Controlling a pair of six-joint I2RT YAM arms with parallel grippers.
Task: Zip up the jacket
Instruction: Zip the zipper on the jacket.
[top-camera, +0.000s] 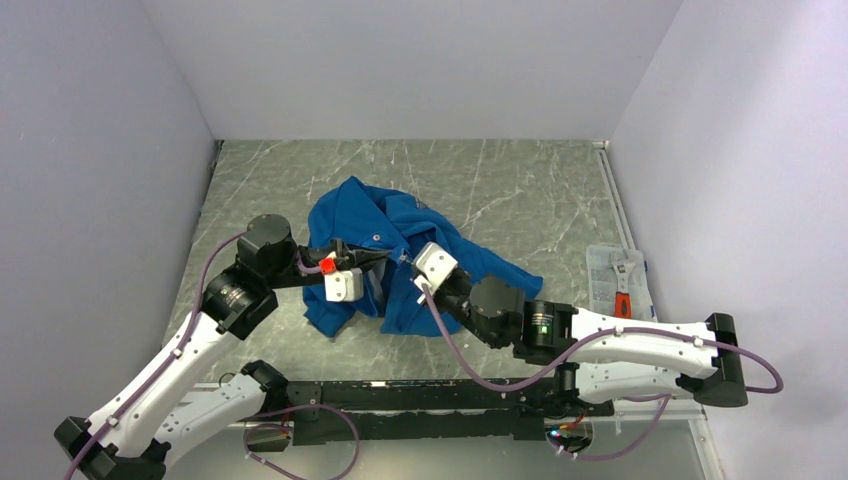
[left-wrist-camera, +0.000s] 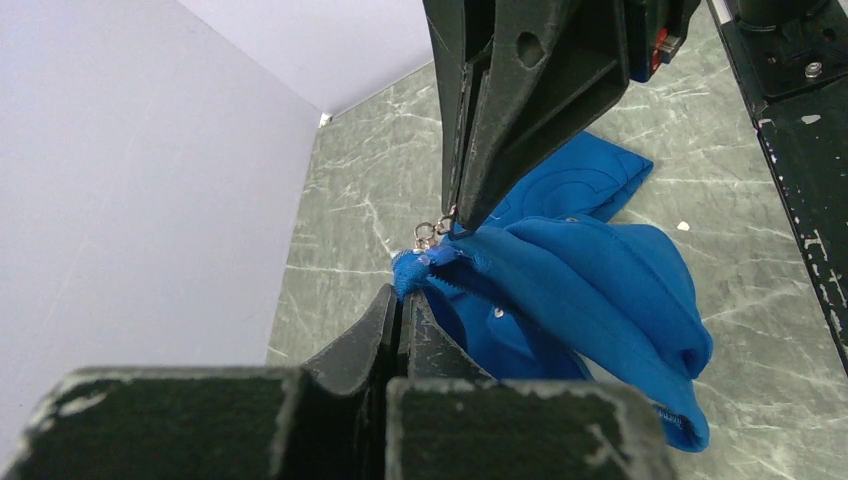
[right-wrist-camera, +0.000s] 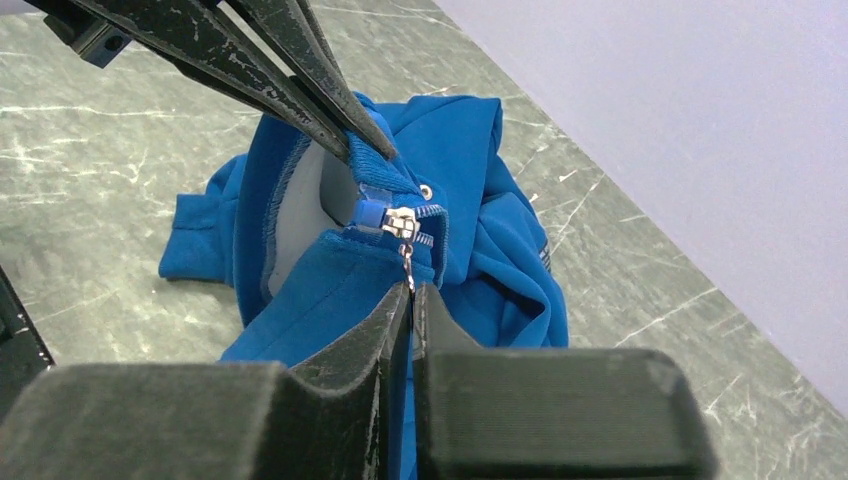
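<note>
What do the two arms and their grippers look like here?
The left arm and right arm have white link shells, black round joints and looping purple cables. The left gripper and right gripper have black tapered fingers with scuffed edges. A red part marks the left wrist; a green light the right arm.

Grey-green marbled bench (top-camera: 520, 180), boxed in by plain pale lilac walls (top-camera: 420, 60) left, far and right; light soft and even.

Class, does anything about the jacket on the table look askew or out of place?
Yes: the jacket lies bunched in a crumpled heap rather than flat, with its front open and grey lining exposed.
</note>
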